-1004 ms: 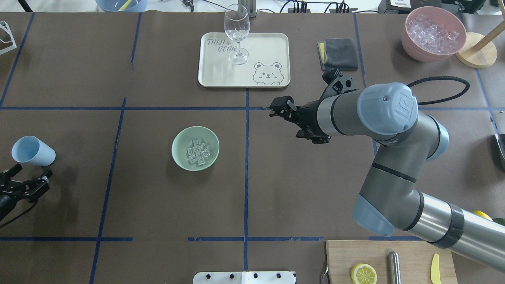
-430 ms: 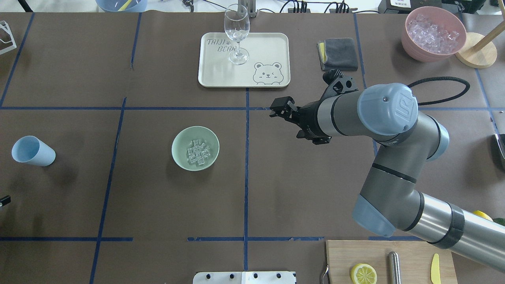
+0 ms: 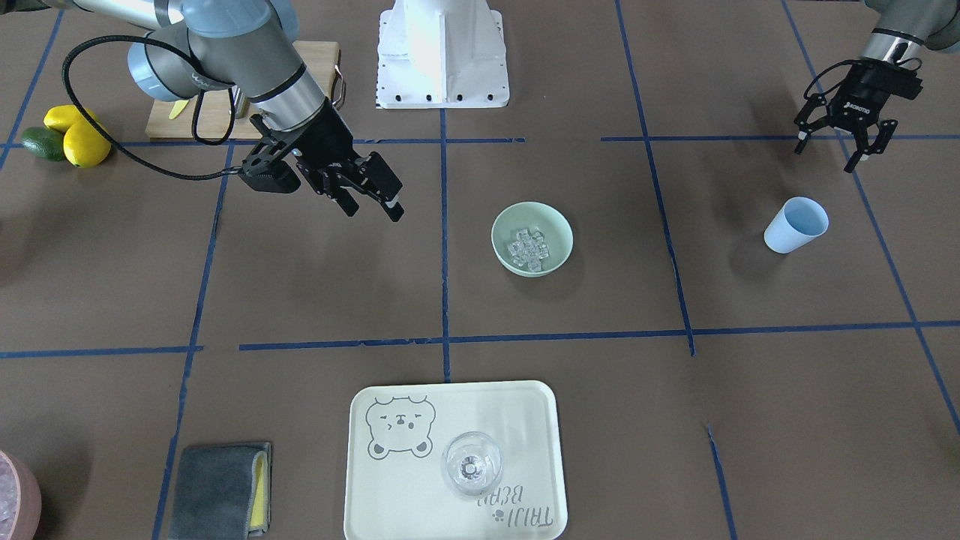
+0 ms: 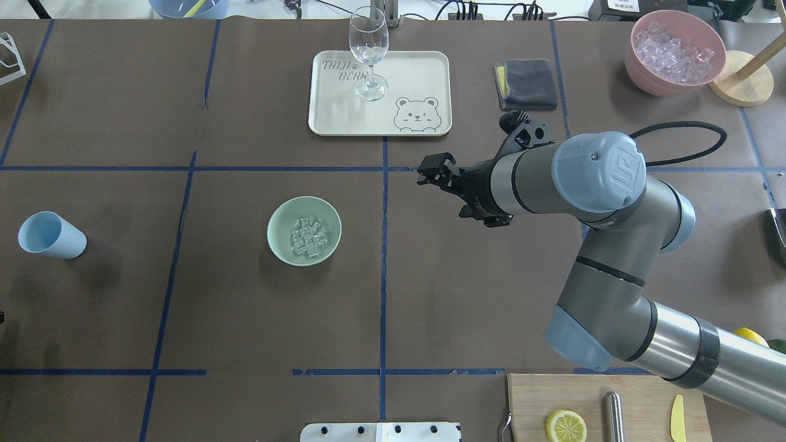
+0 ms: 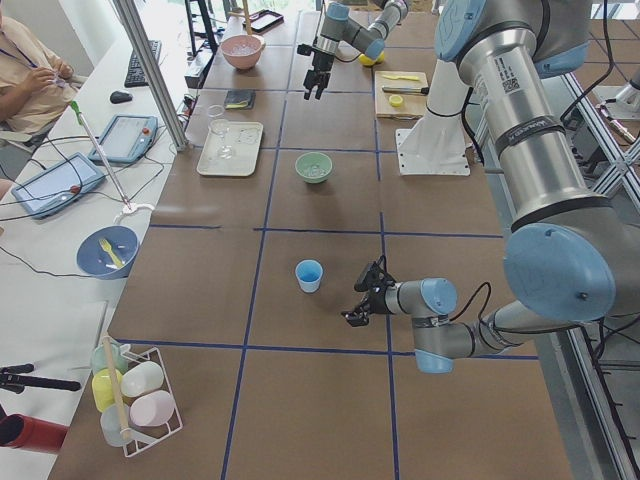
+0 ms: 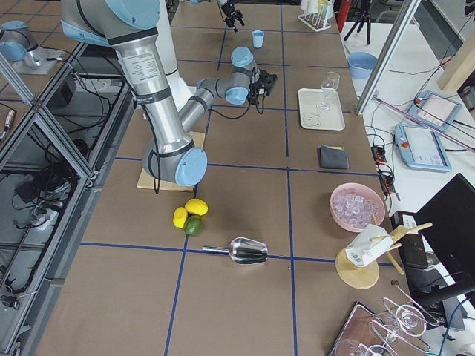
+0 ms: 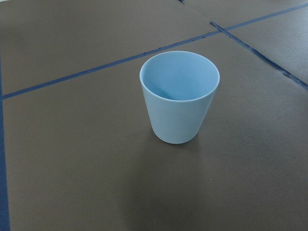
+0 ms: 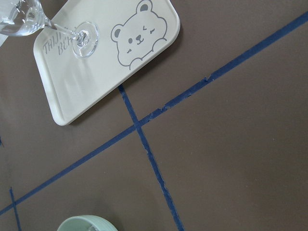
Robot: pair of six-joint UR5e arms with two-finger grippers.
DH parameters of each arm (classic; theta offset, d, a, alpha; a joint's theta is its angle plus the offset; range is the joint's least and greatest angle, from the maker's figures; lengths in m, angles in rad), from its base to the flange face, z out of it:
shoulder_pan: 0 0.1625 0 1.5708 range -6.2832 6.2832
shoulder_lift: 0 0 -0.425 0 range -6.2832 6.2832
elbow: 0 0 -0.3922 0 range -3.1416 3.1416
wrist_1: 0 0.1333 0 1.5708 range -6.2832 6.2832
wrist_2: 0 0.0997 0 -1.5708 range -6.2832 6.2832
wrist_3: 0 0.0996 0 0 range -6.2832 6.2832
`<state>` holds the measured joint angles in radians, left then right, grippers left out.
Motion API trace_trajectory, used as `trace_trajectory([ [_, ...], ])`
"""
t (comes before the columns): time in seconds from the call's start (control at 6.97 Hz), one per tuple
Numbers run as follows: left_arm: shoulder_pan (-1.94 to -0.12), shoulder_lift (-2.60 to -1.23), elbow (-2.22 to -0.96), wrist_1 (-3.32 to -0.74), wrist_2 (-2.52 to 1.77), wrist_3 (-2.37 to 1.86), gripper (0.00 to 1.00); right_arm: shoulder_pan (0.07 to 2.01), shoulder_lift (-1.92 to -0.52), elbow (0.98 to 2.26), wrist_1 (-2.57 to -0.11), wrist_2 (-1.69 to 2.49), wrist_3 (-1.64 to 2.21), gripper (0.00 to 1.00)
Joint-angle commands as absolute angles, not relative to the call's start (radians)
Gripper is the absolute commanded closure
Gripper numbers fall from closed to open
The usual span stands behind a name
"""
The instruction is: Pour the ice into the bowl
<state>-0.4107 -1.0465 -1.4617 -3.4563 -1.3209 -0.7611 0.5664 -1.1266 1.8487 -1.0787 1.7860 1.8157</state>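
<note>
The ice [image 3: 530,250] is heaped in the bottom of the mint bowl [image 3: 551,223] near the middle of the desk, so the pour looks done (judging by the layout). The bowl sits mouth up, and the heap has no real long axis. The blue cup [image 3: 796,223] stands empty and upright, long axis vertical, well apart on the robot's left. The left gripper [image 3: 827,154] hangs near it, jaws wide and empty. The right gripper [image 3: 373,212] hovers off the bowl's other side, jaws apart, holding nothing.

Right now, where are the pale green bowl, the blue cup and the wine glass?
Pale mint-green round bowl [image 4: 277,239], overhead view, inner wall.
Light blue cup [image 7: 179,115], left wrist view, outer wall.
Clear wine glass [image 4: 368,43], overhead view, upper bulb.
</note>
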Motion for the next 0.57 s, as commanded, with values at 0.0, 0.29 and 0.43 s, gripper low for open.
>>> trace_trajectory([
  [0.0, -0.651, -1.110, -1.456, -3.441, -1.539, -0.611, 0.00, 0.540, -1.117, 1.848, -1.081, 1.758, 1.812, 0.00],
  [0.29, -0.904, -1.187, -1.457, -3.319, -1.813, -0.586, 0.00, 0.513, -1.098, 1.838, -1.085, 1.734, 1.812, 0.00],
  [0.43, -1.013, -1.251, -1.459, -3.204, -1.915, -0.577, 0.00, 0.496, -1.066, 1.801, -1.085, 1.730, 1.806, 0.00],
])
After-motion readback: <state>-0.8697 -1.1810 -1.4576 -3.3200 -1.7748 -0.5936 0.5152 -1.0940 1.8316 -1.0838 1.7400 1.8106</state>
